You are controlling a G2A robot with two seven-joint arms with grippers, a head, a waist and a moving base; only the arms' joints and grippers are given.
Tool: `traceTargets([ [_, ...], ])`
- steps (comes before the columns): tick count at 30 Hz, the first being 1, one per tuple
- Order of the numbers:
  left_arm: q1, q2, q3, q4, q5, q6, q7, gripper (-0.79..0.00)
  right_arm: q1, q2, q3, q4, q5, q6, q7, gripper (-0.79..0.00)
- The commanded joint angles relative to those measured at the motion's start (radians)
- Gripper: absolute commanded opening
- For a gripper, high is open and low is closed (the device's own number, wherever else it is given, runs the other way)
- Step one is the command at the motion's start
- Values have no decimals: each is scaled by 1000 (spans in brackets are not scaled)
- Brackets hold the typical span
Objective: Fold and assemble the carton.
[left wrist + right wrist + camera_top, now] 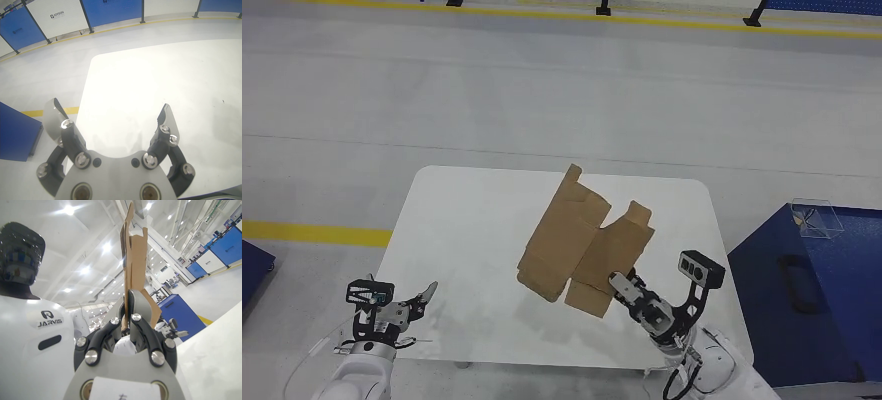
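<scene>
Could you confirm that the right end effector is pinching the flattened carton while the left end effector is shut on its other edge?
Not quite. The left end effector is not on the carton: the left wrist view shows it open and empty above the table. The rest holds: the right end effector is pinching the flattened carton.

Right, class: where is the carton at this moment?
In the top view the flat carton is held above the white table, its near edge pinched in the right claw; the left claw sits apart, open.
</scene>
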State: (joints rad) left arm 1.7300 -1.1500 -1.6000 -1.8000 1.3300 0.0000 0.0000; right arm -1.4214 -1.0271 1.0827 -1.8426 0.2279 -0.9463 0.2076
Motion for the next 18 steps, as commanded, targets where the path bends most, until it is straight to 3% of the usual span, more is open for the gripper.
traceTargets([
  [1, 0, 0, 0, 0, 0, 0, 0, 0, -7, 7, -43, -55, 282, 57, 90, -785],
  [5, 0, 0, 0, 0, 0, 0, 0, 0, -14, 24, -58, -151, 944, 325, 391, -785],
  [9, 0, 0, 0, 0, 0, 0, 0, 0, -40, 33, 7, -117, 1454, 736, 660, -785],
  [12, 0, 0, 0, 0, 0, 0, 0, 0, -49, 36, 21, -89, 1694, 1075, 712, -785],
  [18, 0, 0, 0, 0, 0, 0, 0, 0, -21, 30, -32, 25, 2129, 1646, 616, -785],
])
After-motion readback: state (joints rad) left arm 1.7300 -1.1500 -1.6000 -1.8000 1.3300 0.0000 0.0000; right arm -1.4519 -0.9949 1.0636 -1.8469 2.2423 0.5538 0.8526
